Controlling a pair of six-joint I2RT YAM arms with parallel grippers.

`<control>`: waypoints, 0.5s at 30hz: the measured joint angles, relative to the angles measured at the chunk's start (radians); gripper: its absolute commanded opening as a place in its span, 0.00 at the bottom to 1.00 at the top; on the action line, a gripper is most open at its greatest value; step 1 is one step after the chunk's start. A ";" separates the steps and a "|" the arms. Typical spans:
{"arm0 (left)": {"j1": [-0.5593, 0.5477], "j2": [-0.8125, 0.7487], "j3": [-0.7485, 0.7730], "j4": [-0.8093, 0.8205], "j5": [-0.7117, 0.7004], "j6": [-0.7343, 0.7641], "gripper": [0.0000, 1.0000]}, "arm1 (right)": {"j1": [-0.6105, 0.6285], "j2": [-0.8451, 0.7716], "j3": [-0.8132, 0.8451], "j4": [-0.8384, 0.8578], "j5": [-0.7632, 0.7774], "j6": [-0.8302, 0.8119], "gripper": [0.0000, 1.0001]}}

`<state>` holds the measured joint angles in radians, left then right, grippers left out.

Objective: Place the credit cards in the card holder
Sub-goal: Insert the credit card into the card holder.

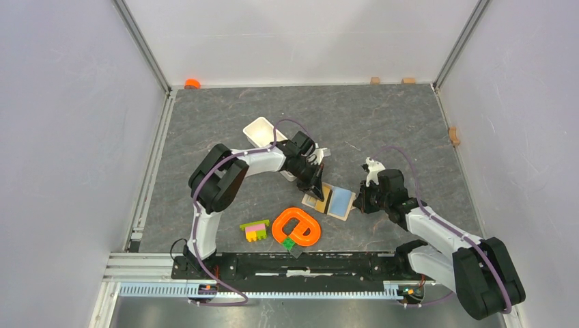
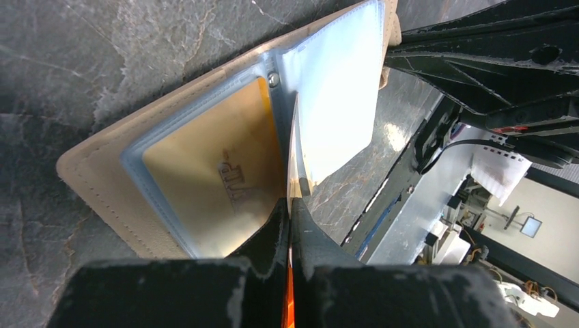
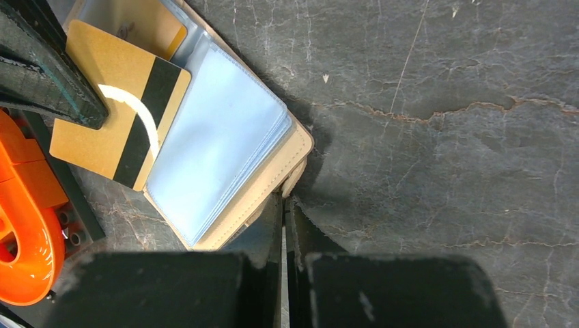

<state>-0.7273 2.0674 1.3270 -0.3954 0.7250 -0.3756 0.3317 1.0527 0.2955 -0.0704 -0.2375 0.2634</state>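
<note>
Card holder [image 3: 300,147]: one, beige, lying open on the grey table [image 1: 382,123] between the two grippers.
Pale blue plastic sleeves [image 3: 218,150]: a stack on its right half.
Gold cards: two. One sleeved card [image 2: 205,171] sits in the left half. One striped card [image 3: 89,130] is held tilted over the fold.
Left gripper [image 2: 290,205]: fingers pressed together on the striped card, arm bent and reaching inward.
Right gripper [image 3: 285,205]: fingers together, tips at the holder's clasp edge. Whether it pinches that edge cannot be told. The forearm is low.
Also present: one white tray [image 1: 261,128], one orange ring toy [image 1: 311,236], one brick stack [image 1: 255,230].
</note>
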 measured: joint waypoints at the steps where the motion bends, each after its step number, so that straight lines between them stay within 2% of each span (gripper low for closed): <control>1: -0.003 -0.002 -0.003 0.002 -0.008 0.003 0.02 | 0.000 -0.001 0.000 -0.001 0.002 0.000 0.00; 15: -0.072 -0.042 -0.014 0.035 -0.071 0.024 0.02 | 0.002 -0.059 0.015 -0.090 0.200 0.001 0.00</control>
<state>-0.7990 2.0258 1.3125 -0.3603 0.6540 -0.3515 0.3336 0.9936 0.3103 -0.1600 -0.0376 0.2642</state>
